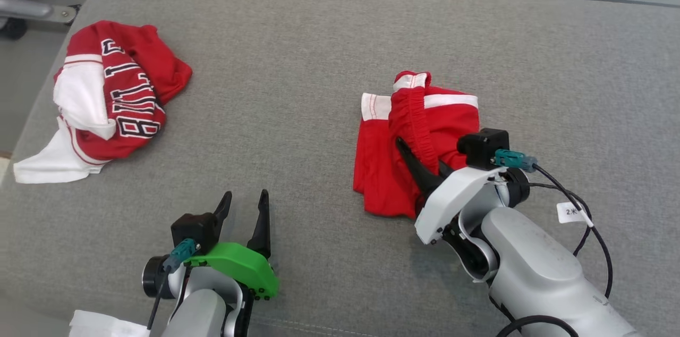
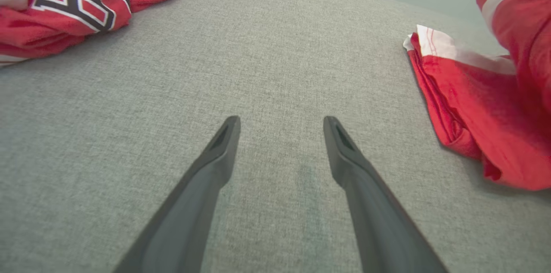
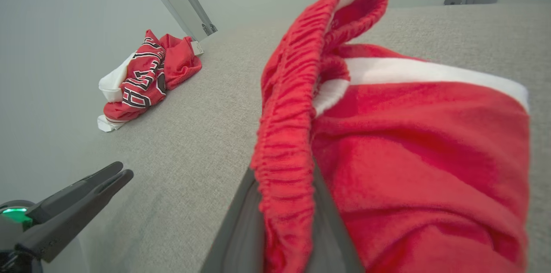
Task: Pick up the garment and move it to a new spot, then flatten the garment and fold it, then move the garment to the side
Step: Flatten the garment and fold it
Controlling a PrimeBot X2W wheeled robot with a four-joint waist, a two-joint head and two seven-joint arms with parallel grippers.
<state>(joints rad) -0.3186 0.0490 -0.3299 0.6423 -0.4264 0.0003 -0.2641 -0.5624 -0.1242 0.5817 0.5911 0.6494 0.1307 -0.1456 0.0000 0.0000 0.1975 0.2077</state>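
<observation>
so the right gripper (image 1: 411,152) is pinched shut on the waistband of the red shorts (image 1: 382,167), bunched on the grey cushion's (image 1: 297,87) right side, while the left gripper (image 1: 246,196) hangs wide open over bare fabric

The cushion (image 1: 297,60) under my tools is grey woven cloth, matt and slightly coarse. On it, the red shorts (image 1: 382,167) are soft, faintly fuzzy cloth, with a puckered, gathered waistband (image 3: 284,144) and smoother white trim. Well left of the shorts, the jersey (image 1: 114,98) is thinner, smoother cloth. My left gripper (image 1: 245,200) has matt dark plastic fingers (image 2: 215,165) and a smooth, semi-gloss green plastic cover (image 1: 239,265). Beside the shorts, my right arm's pale shell (image 1: 531,257) is smooth with a satin sheen.
</observation>
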